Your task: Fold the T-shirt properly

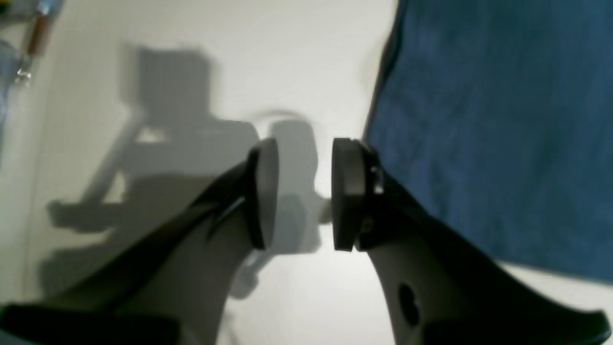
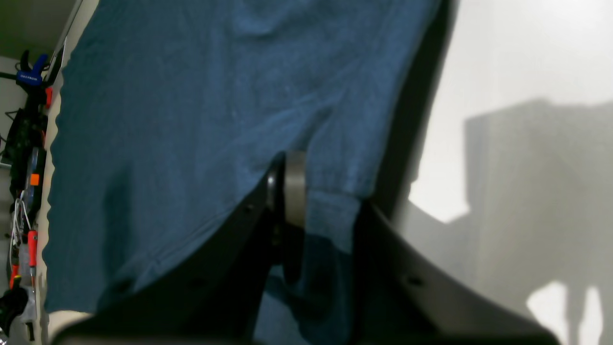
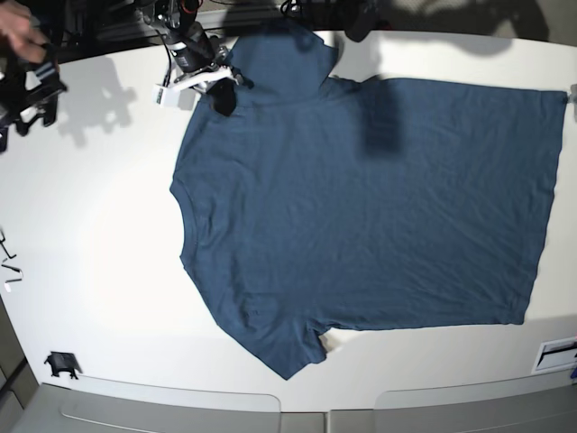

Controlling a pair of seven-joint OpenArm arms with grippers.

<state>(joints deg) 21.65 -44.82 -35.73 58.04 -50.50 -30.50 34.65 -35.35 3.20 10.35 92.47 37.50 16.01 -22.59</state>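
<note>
Right gripper (image 2: 325, 211) around T-shirt (image 2: 191, 120) sleeve

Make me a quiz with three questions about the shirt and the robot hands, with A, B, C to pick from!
1. Where does the T-shirt lie?
A. In a basket
B. Spread out on the white table
C. Over a chair

2. What colour is the T-shirt?
A. Dark blue
B. Red
C. Yellow

3. How is the left gripper?
A. Shut on a sleeve
B. Shut on a pen
C. Open, holding nothing

Answers:
1. B: the base view shows it spread across the white table top.
2. A: the cloth is dark blue in all three views.
3. C: the left wrist view shows a gap between its two pads with only bare table behind it, and the T-shirt's edge is off to one side.
</note>
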